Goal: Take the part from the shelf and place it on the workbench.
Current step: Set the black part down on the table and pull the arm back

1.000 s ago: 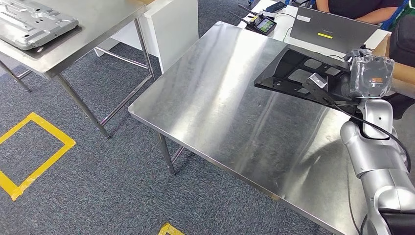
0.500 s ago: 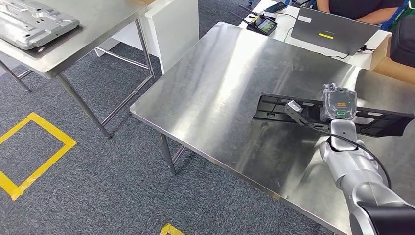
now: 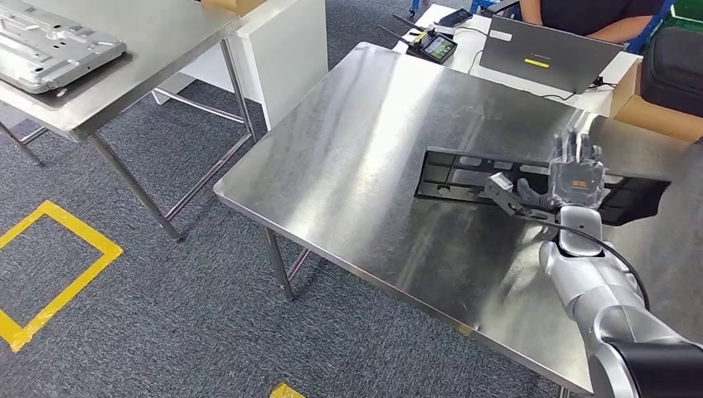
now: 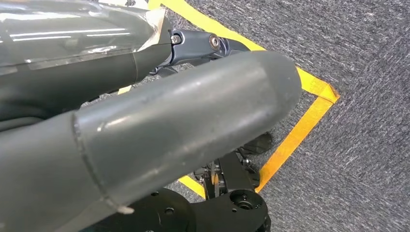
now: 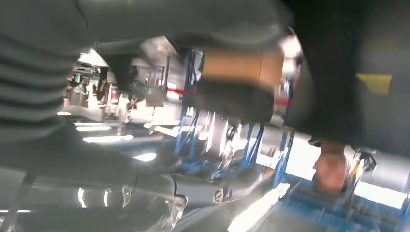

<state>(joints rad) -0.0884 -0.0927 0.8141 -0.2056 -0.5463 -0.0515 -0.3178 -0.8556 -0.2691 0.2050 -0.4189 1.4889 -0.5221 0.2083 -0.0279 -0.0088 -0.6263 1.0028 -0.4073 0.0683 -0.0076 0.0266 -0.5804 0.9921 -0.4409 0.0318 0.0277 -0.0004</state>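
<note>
Right robot hand [image 3: 578,170] sits at right of the head view, fingers spread and pointing up-frame over the black part [image 3: 464,174]; we can't tell whether it is touching or gripping it. Left robot hand [image 4: 145,130] in its wrist view: fingers apart or together, we cannot tell. The part lies flat on the steel worktop [image 3: 373,157], right of centre. We judge it a stiff, thin, perforated panel, fairly light but long, so likely to tip if held at one end. Best held at the long edge mid-span; the smooth finish may slip.
</note>
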